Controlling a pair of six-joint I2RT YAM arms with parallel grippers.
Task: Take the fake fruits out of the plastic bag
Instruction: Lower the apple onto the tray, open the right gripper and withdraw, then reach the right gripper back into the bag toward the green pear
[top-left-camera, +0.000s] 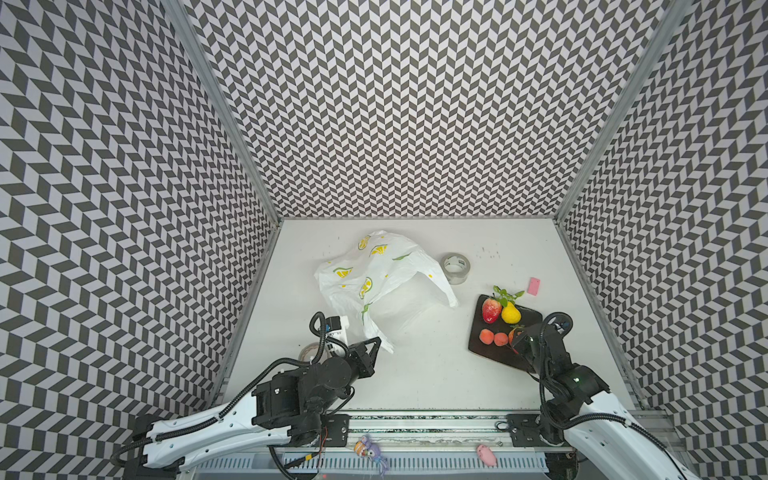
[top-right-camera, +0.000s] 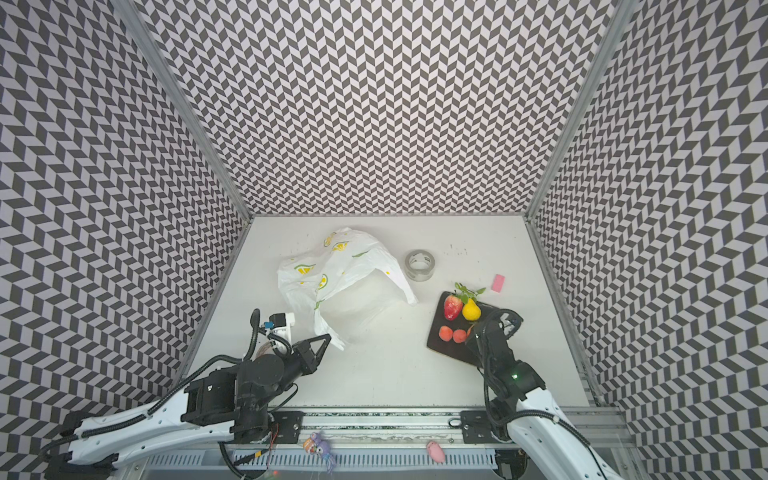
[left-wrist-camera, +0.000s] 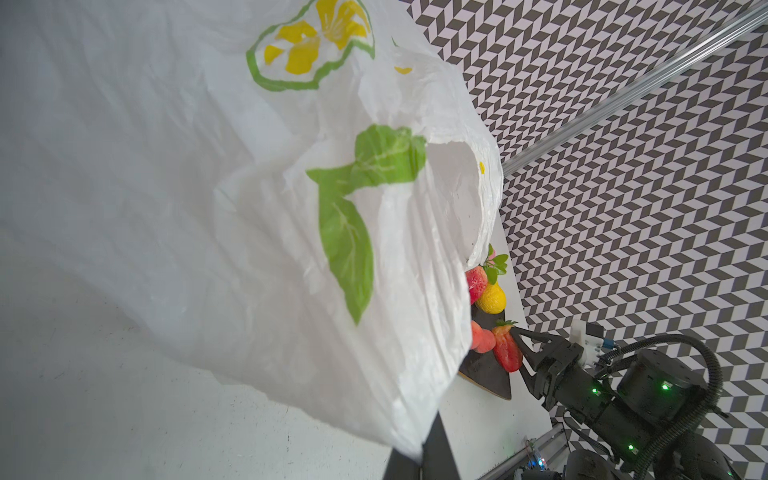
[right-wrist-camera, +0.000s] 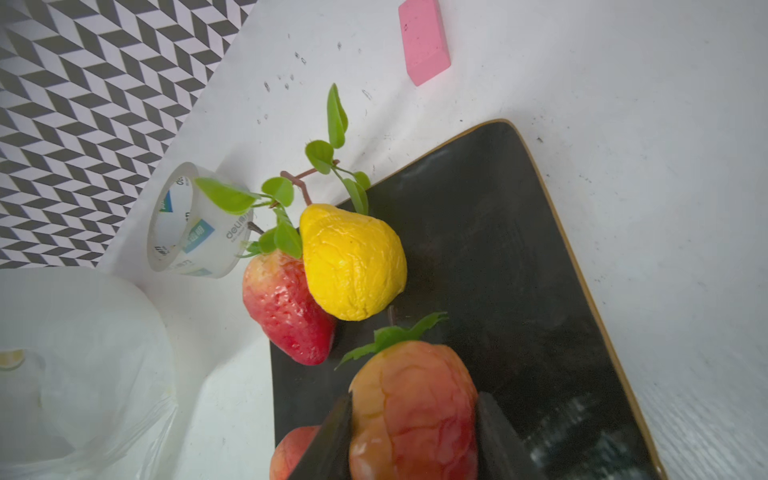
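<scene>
Edge of plastic bag (top-left-camera: 374, 274) pinched by left gripper (top-left-camera: 376, 341); right gripper (right-wrist-camera: 413, 401) clamps strawberry (left-wrist-camera: 508, 349) over plate (right-wrist-camera: 519, 249); open table (top-left-camera: 432, 361) between.

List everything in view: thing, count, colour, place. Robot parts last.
table: 1, white, floor of the booth
bag: 1, white with lemon prints, table's centre-left
tape roll: 1, clear, right of the bag
block: 1, pink, beyond the tray
tray: 1, black, table's right
strawberry: 1, red, tray's far corner
pear: 1, yellow, touching the strawberry
small fruits: 2, orange-red, side by side on the tray
red-orange fruit: 1, over the tray, in the right gripper
toys: 2, purple and pink, front rail
round thing: 1, pale, mostly hidden by the left arm
left gripper: shut on a bag corner
right gripper: shut on the red-orange fruit
</scene>
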